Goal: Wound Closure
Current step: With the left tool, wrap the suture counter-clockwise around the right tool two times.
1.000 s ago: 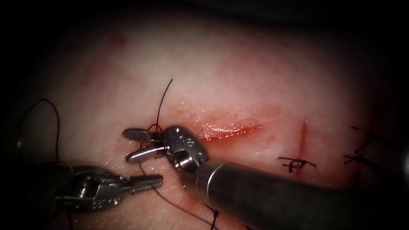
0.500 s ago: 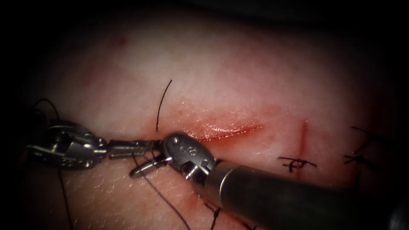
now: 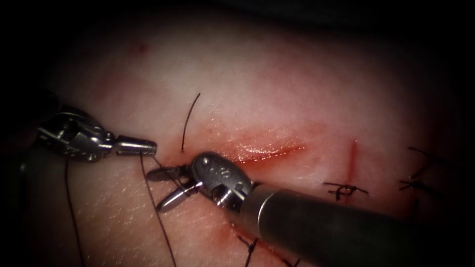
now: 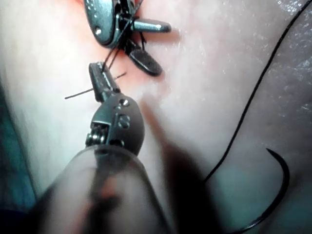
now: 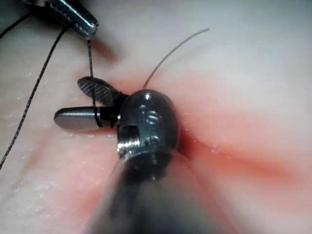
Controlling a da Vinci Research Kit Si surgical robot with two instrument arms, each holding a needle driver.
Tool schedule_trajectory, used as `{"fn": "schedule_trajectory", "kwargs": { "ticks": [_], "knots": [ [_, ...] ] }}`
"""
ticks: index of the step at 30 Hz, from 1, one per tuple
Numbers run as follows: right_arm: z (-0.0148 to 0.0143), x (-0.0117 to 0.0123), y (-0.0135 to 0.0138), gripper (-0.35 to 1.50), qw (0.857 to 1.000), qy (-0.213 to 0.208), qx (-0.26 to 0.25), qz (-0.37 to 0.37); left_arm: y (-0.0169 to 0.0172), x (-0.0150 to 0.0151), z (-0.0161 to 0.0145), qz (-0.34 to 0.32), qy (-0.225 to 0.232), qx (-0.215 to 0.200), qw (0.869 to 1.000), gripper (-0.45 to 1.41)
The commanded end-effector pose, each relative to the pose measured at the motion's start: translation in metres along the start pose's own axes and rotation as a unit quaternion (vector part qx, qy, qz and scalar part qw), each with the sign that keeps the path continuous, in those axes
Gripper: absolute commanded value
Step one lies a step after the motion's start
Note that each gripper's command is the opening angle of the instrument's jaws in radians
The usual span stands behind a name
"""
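Observation:
The cut [image 3: 264, 149] runs across the tissue [image 3: 277, 84], with red fluid along it. At its left end my right tool [image 3: 156, 189] stands open, and dark thread [image 3: 151, 193] crosses between its jaws near the hinge [image 5: 96, 105]. To the left, my left tool [image 3: 150, 146] is shut on that thread, which hangs down from its tip. A short thread tail [image 3: 188, 118] rises beside the cut's left end. In the left wrist view the curved needle [image 4: 279, 195] lies free on the tissue, held by neither tool, with thread [image 4: 253, 97] trailing from it.
A tied stitch [image 3: 342, 189] sits on a short red mark [image 3: 352, 158] right of the cut. More thread ends [image 3: 420, 180] lie at the far right, and another stitch [image 3: 250, 244] shows beside the right tool's shaft [image 3: 321, 227]. A loose strand [image 3: 71, 212] hangs at the far left.
My left tool came up from below to the right tool's jaws, holding the thread, then drew it away up and to the left. The right tool shifted slightly down.

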Motion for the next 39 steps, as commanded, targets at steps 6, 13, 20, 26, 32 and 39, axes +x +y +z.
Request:
{"fn": "schedule_trajectory", "kwargs": {
  "ticks": [6, 13, 20, 26, 32, 39],
  "knots": [
    [0.0004, -0.0001, 0.0004, 0.88, 0.999, -0.002, 0.034, 0.028, 0.0011, -0.0045, 0.0011, 0.002, 0.022, 0.022, 1.0, -0.45],
    [-0.0012, 0.0018, 0.0002, 0.78, 0.993, 0.078, 0.041, 0.075, 0.005, -0.007, 0.0013, -0.012, 0.014, 0.017, 1.0, -0.45],
    [-0.0032, 0.0033, 0.0006, 0.48, 0.978, 0.152, -0.003, 0.143, 0.008, -0.0074, 0.0006, -0.022, 0.002, 0.006, 1.0, -0.45],
    [-0.0036, 0.0031, 0.0009, 0.37, 0.965, 0.189, -0.02, 0.181, 0.0089, -0.0066, 0.0008, -0.022, -0.01, 0.0, 1.0, -0.45],
    [-0.0041, 0.0033, 0.0014, 0.41, 0.957, 0.203, -0.024, 0.207, 0.009, -0.0056, 0.0009, -0.023, -0.018, -0.001, 1.0, -0.45],
    [-0.0033, 0.0044, 0.0008, 0.58, 0.933, 0.266, -0.046, 0.238, 0.0098, -0.0049, 0.0029, -0.021, -0.033, 0.005, 0.999, -0.45]
  ]
}}
